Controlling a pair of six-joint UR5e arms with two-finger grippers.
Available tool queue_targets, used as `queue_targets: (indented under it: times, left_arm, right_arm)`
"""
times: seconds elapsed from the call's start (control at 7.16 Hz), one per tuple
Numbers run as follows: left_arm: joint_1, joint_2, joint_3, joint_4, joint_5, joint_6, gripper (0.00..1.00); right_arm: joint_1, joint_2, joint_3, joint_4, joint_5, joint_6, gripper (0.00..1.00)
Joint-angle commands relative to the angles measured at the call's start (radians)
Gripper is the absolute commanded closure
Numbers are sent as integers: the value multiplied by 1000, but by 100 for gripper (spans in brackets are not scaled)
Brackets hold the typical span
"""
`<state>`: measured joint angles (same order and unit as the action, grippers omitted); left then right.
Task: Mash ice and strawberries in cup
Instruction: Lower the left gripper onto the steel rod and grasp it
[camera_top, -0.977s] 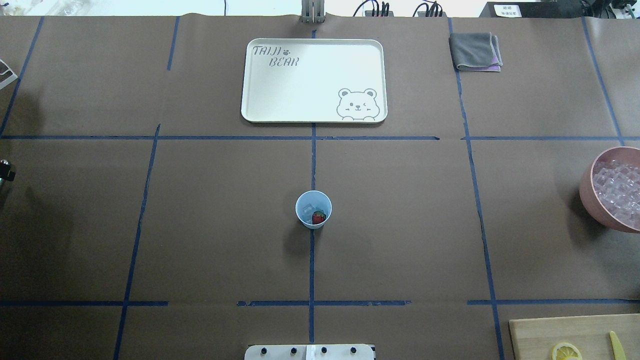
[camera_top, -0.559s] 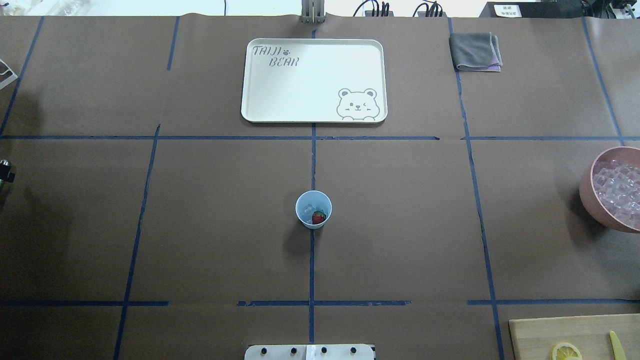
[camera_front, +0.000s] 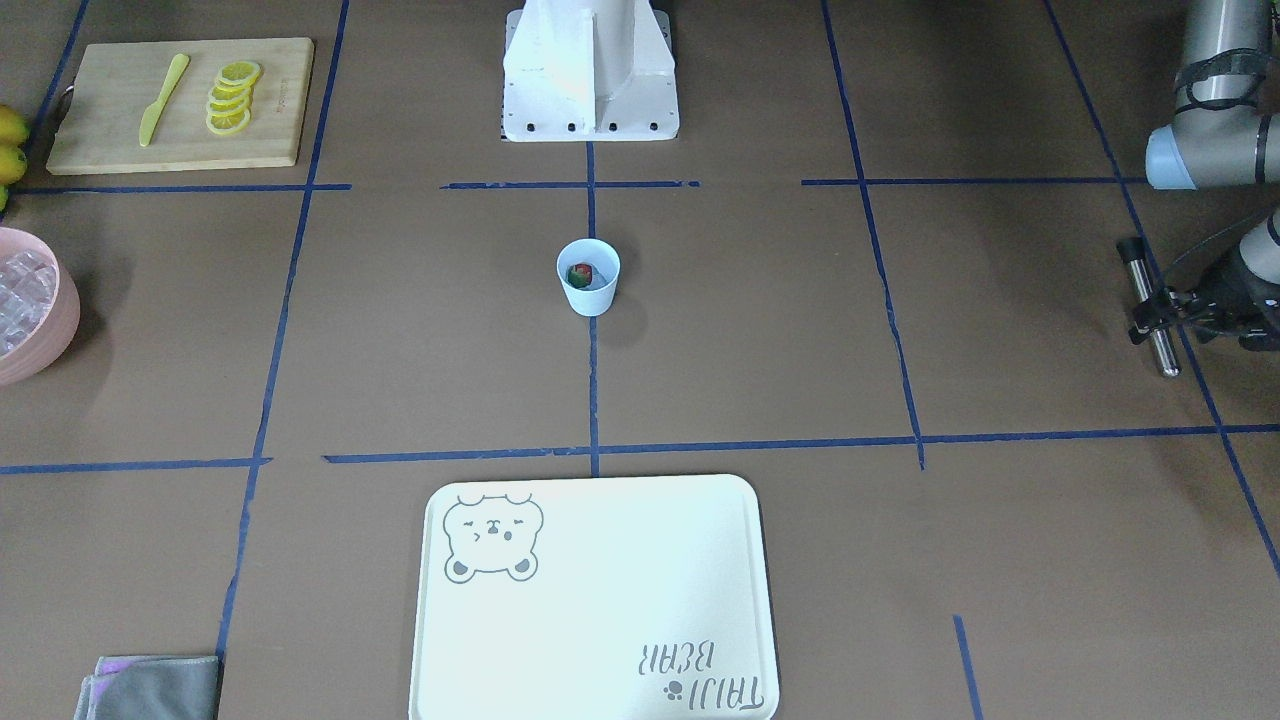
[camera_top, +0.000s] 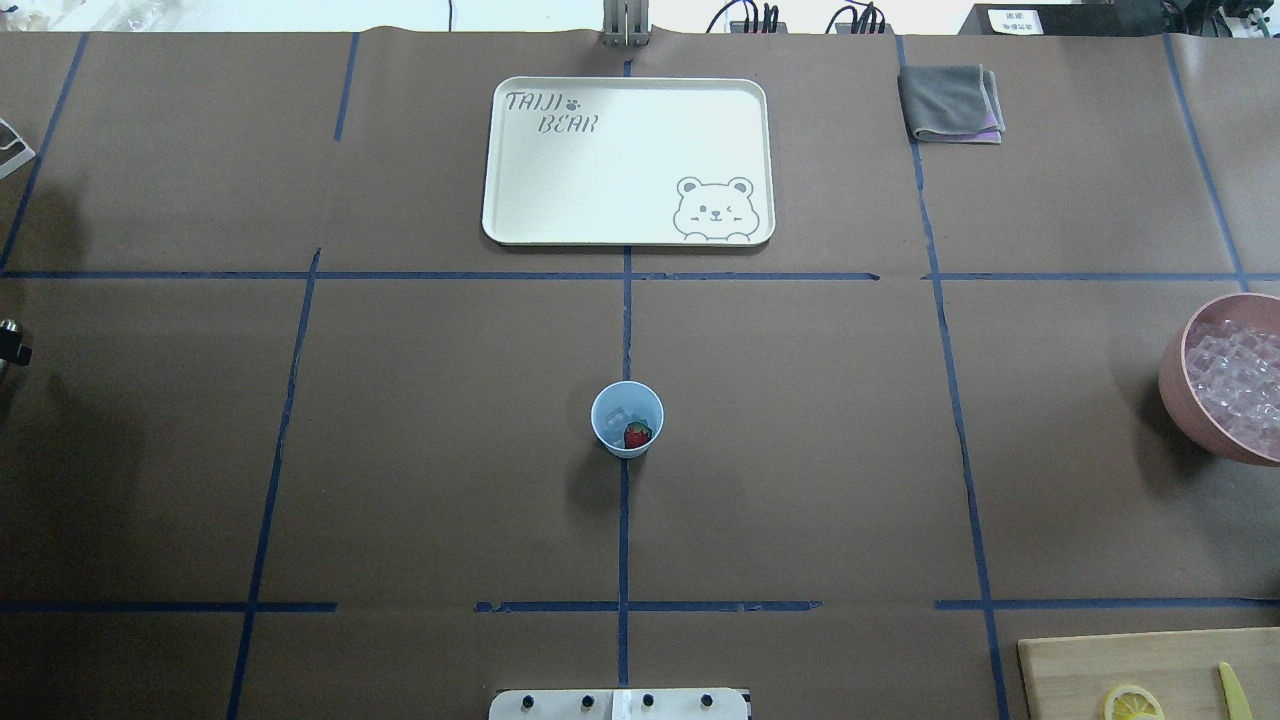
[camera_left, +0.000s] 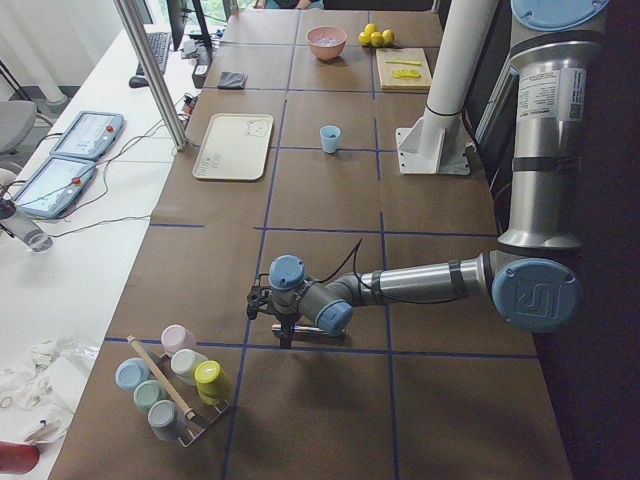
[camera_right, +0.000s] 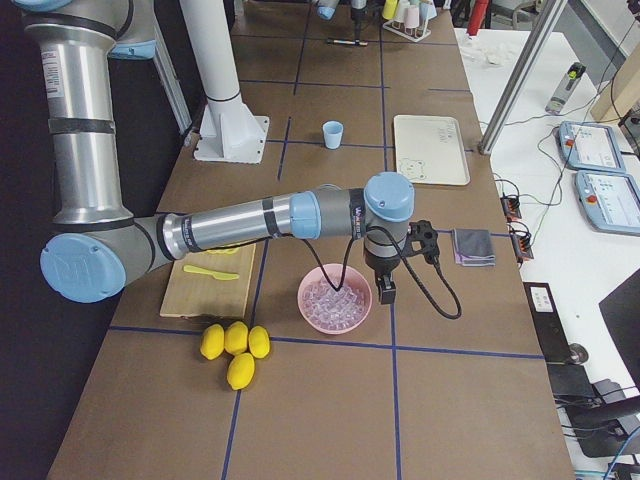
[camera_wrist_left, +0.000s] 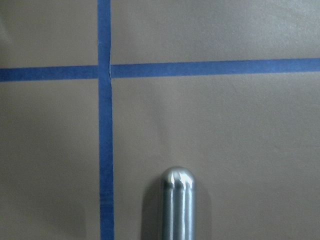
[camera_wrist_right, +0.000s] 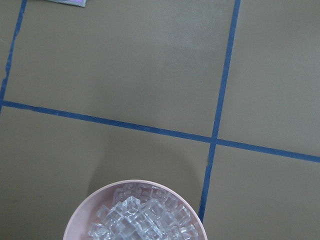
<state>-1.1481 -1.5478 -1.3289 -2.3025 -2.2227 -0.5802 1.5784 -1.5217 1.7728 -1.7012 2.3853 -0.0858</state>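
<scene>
Plastic, pale blue and thin-walled, the cup (camera_top: 627, 419) stands upright at the table's centre, on the blue tape line, well apart from both arms. Inside lie the strawberry (camera_top: 636, 435) and the ice (camera_top: 618, 413), touching each other at the bottom.

Handling, as judged:
- Cup: light and flexible. It is likely to slide or tip under a downward push. Take hold around the outer wall, below the rim, with moderate force so the wall does not buckle.
- Ice: hard and slippery. Cubes tend to skate aside under a rounded tip.
- Strawberry: soft. It crushes easily.

The left gripper (camera_front: 1150, 318) is open over a metal rod (camera_front: 1158, 345) near the table's left end. The rod is stiff and smooth, and its rounded end (camera_wrist_left: 178, 200) points out ahead of the wrist camera. The right gripper (camera_right: 386, 292) hangs just beside the pink bowl (camera_top: 1175, 390) of spare ice. Whether its jaws stand apart or together cannot be told.
</scene>
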Motion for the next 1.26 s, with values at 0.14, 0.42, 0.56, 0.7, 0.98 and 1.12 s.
queue_targets:
  times: [0.14,0.42,0.56,0.7,0.98,1.12]
  left_arm:
    - [1,0,4,0,0,0,0]
    - [1,0,4,0,0,0,12]
    - [2,0,4,0,0,0,16]
    - [1,0,4,-2,0,0,24]
    - [1,0,4,-6,0,0,42]
    - [1,2,4,-8,-2,2,56]
  right_arm:
    - [0,0,0,0,0,1,1]
    - [0,0,0,0,0,1,1]
    - [0,0,0,0,0,1,1]
    - [0,0,0,0,-2,0,1]
    - [0,0,0,0,-2,0,1]
    - [0,0,-1,0,-2,0,1]
